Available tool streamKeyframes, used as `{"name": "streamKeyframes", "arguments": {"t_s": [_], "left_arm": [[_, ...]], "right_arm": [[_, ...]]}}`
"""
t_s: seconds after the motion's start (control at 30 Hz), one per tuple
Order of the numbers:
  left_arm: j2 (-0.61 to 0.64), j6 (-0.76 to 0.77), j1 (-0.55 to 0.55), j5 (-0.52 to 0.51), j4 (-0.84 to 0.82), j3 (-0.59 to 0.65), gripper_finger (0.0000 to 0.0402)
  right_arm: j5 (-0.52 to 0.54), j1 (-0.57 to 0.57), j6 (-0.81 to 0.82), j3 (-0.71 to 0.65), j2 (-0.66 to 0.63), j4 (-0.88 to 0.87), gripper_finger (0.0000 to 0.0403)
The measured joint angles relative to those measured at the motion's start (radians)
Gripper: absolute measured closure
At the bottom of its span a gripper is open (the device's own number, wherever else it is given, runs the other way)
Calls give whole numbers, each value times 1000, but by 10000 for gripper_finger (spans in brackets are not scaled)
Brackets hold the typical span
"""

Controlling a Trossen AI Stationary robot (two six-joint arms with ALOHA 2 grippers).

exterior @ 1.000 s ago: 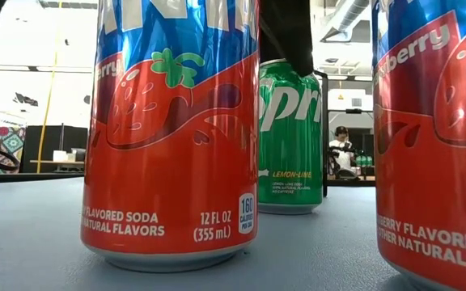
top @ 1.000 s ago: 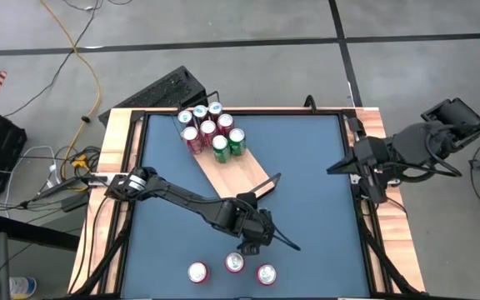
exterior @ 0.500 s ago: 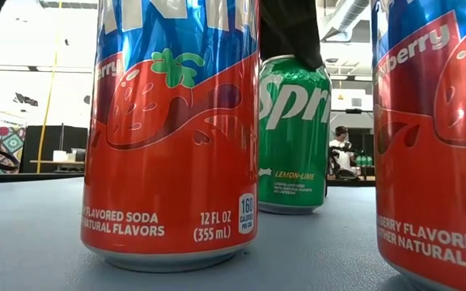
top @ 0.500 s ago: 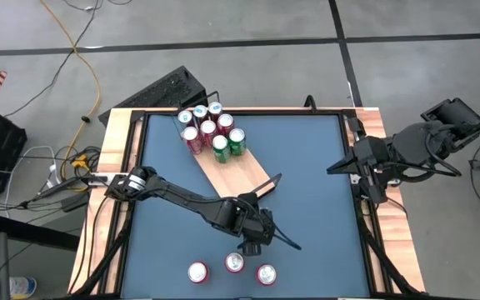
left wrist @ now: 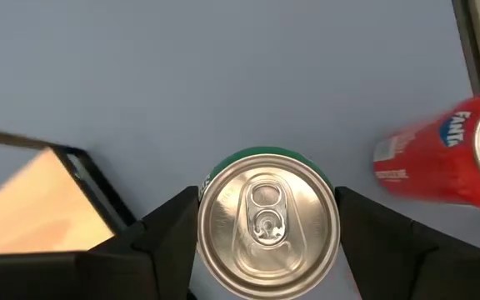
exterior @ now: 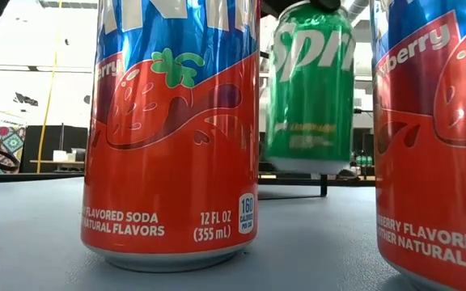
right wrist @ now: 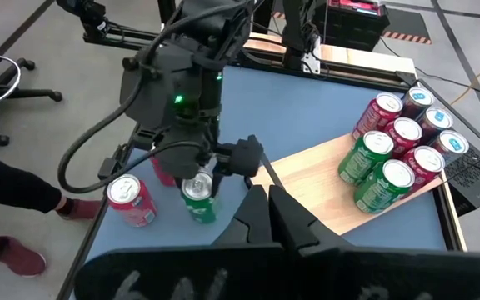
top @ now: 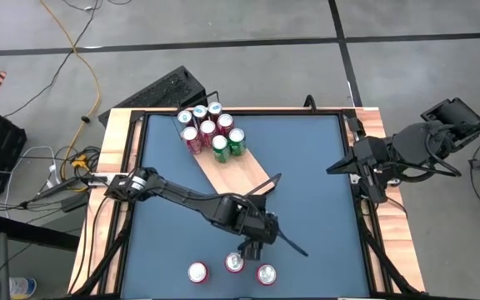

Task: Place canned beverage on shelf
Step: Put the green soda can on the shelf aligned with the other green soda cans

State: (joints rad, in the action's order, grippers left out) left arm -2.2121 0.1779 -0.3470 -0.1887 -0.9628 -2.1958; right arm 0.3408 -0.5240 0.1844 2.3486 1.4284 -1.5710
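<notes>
A green Sprite can (exterior: 310,89) hangs above the blue table near its front edge, with my left gripper (top: 242,254) shut on it. Three red Fanta cans (top: 197,272) (top: 266,274) stand upright on the table near it. The shelf (top: 238,173), a light-wood board with a black rail at its end, lies slantwise at the table's middle. Several red and green cans (top: 211,129) stand on its far end. My right gripper (right wrist: 269,212) waits shut, high at the table's right edge. My left gripper pinches the green can between its two fingers, one on each side of the upper wall just under the rim (left wrist: 197,208). The fingers (left wrist: 365,225) come from above, slanting down. The can hangs clear of the table, top up and slightly tilted.
A black box (top: 169,90) lies past the table's far left corner. Wood edging (top: 111,167) frames the table. Bare blue surface lies between the shelf and the front cans and over the right half (top: 315,192). A person's leg and shoe show at the right wrist view's edge (right wrist: 7,250).
My left gripper has risen with the green can, which stood on the table a second ago and now hangs clear of it, slightly tilted. The three red cans have stayed where they were.
</notes>
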Motion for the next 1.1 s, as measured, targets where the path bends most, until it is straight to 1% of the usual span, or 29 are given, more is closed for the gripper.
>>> {"name": "streamKeyframes", "arguments": {"t_s": [0.13,0.3,0.4,0.47,0.7,0.8,0.93,1.1], "left_arm": [[0,-76,1,6,-22,-54,172],[4,-189,9,114,-43,-155,172],[50,-252,14,166,-15,-141,172],[82,-273,18,192,-35,-151,172],[207,-373,22,187,-130,-155,172],[256,-401,33,183,-195,-155,172],[323,-467,45,171,-288,-154,172],[400,-564,79,124,-413,-154,172]], "right_arm": [[0,0,-4,0,0,0,403],[0,0,-10,0,0,0,403],[0,0,-17,0,0,0,403],[0,0,-24,0,0,0,403],[2,3,-48,0,0,0,403],[2,10,-63,0,0,0,403],[3,42,-65,0,0,0,403],[3,98,-78,0,0,0,403]]}}
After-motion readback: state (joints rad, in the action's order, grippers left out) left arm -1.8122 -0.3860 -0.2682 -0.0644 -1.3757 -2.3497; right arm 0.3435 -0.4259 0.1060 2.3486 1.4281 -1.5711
